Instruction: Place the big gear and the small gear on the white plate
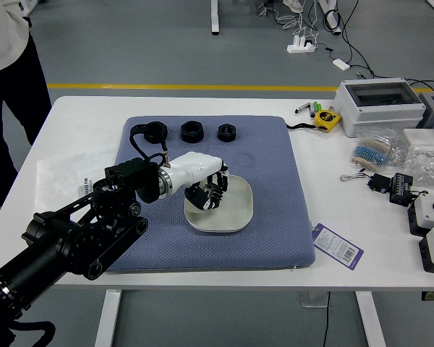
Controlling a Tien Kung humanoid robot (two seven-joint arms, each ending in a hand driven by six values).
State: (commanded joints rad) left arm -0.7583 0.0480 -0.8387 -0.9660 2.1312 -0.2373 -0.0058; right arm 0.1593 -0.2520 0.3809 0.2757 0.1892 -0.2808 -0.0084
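Wide shot first: the white table [72, 137], and at its far left corner a person [11, 94], hands not clearly seen. On the table lies the blue mat [267, 238], and reaching in across it, here's the left arm [94, 231]! Its target looks to be the plate [231, 217], lying flat mid-mat. The left hand [210, 191] is right over the plate's far left part; whether it's gripping a gear or has let go, the view can't tell. From the wrist sticks a cable loop [133, 137], lying across the view of the far row. And there's that row, beyond the plate: a left ring [156, 133], a middle ring [192, 131] and, smallest, a right ring [227, 132], all black. Those could be the gears; none shows on the visible part of the plate.

So, likely the placing step. If a gear is in there, the play is low and level, inside the rim, releasing close to the surface, then straight up. Favour one side, leaving room for the second gear! Push sideways and the plate could slide; swing back carelessly and that loop might snag the left ring.
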